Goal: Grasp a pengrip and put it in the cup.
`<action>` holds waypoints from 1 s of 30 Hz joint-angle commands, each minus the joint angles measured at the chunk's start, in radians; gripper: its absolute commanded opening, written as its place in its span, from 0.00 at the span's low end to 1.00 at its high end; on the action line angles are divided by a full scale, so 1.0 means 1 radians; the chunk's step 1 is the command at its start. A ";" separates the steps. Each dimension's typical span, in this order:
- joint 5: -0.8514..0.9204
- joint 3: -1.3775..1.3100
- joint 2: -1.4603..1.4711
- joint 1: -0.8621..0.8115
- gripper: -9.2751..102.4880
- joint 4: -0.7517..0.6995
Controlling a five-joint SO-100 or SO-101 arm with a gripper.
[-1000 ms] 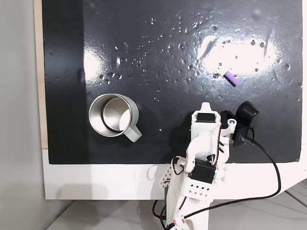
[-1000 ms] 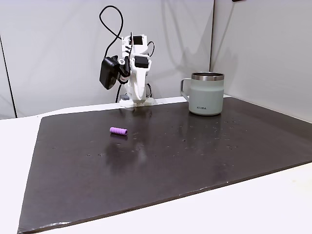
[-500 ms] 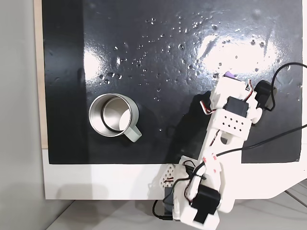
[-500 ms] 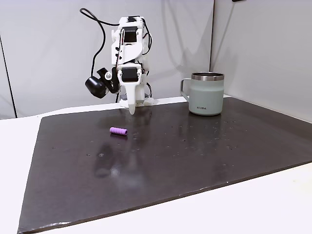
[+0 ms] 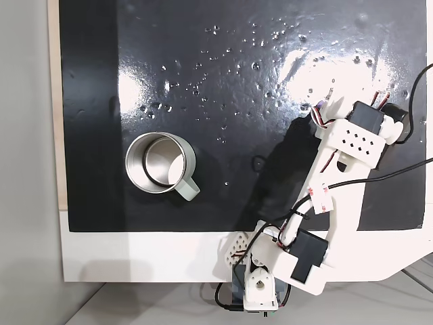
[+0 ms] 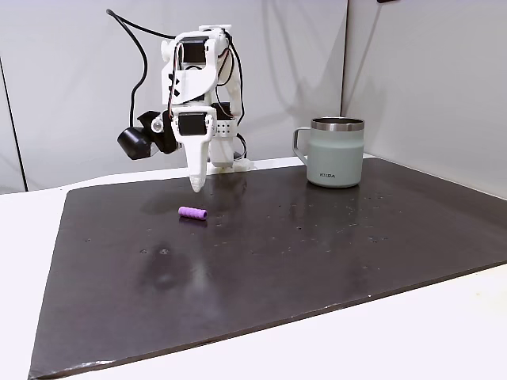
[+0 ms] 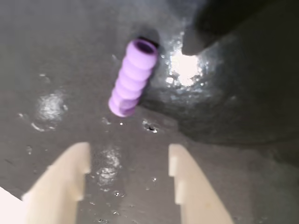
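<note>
one ribbed purple pengrip [image 7: 133, 77] lies flat on the dark mat [image 7: 56, 56].

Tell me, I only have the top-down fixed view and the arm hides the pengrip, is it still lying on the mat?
Observer: Yes, the pengrip lies flat on the black mat, untouched.
Operator: Is the end effector down on it?
Observer: No, the end effector hangs above it, tips clear of the mat.
Operator: Open or shut?
Observer: Open; in the wrist view both fingers are spread, with the pengrip ahead of the gap.
</note>
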State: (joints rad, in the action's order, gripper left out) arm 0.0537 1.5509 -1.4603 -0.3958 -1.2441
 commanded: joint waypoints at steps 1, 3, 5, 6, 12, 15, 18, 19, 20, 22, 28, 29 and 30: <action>0.023 -0.101 0.023 -0.029 0.34 -0.014; 0.021 -0.152 0.072 -0.052 0.34 -0.032; 0.018 -0.235 0.141 -0.064 0.34 -0.077; 0.015 -0.272 0.172 -0.066 0.34 -0.095; 0.028 -0.330 0.259 -0.057 0.34 -0.109; 0.026 -0.357 0.298 -0.043 0.34 -0.103; 0.037 -0.370 0.327 -0.032 0.34 -0.107; 0.043 -0.370 0.334 -0.031 0.34 -0.109; 0.049 -0.368 0.342 -0.031 0.34 -0.112; 0.064 -0.364 0.351 -0.026 0.34 -0.115; 0.103 -0.362 0.367 -0.020 0.26 -0.132; 0.103 -0.362 0.368 -0.020 0.22 -0.135; 0.101 -0.362 0.370 -0.021 0.18 -0.137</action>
State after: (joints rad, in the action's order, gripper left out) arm 0.1427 1.2441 -1.0861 -0.4295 -1.3622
